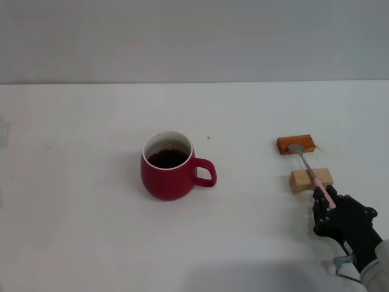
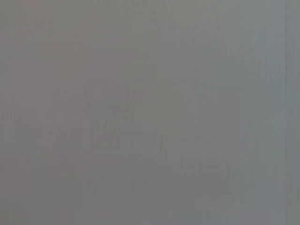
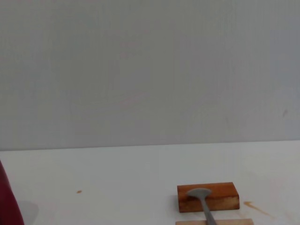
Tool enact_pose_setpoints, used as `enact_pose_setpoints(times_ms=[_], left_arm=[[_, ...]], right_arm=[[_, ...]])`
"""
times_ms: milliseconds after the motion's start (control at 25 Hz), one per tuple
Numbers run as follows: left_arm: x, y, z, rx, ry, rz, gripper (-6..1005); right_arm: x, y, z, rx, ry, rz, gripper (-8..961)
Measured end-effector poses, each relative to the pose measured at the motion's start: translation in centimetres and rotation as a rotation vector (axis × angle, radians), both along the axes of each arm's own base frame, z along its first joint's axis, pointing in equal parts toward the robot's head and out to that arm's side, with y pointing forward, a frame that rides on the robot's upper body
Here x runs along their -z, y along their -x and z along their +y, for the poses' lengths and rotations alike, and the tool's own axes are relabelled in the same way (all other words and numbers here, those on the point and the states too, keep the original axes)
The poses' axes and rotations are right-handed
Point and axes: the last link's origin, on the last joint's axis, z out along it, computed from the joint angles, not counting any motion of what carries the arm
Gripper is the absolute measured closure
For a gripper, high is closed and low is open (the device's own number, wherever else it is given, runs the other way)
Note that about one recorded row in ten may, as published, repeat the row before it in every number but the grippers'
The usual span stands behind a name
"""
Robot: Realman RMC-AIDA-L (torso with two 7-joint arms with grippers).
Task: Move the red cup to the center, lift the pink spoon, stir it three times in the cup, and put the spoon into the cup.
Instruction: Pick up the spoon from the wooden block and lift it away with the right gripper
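The red cup stands near the table's middle, dark liquid inside, handle toward the robot's right. Well to its right, the pink spoon lies across an orange-brown block and a tan block. The right gripper clamps the spoon's pink handle end.

Right end effector gripping pink spoon handle — red cup central.

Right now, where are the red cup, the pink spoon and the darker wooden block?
red cup point(image 1: 165, 179): head view, front of its body.
pink spoon point(image 1: 306, 163): head view, grey stem.
orange-brown block point(image 3: 220, 193): right wrist view, top face.
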Motion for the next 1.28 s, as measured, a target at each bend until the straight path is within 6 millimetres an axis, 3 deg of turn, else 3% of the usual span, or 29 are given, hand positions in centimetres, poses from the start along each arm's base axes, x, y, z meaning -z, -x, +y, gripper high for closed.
enact_pose_setpoints(times_ms=[1280], left_arm=[[-0.02, 0.08, -0.07, 0.0, 0.002, 0.001, 155]], right_arm=[[0.27, 0.08, 0.1, -0.008, -0.022, -0.074, 791]])
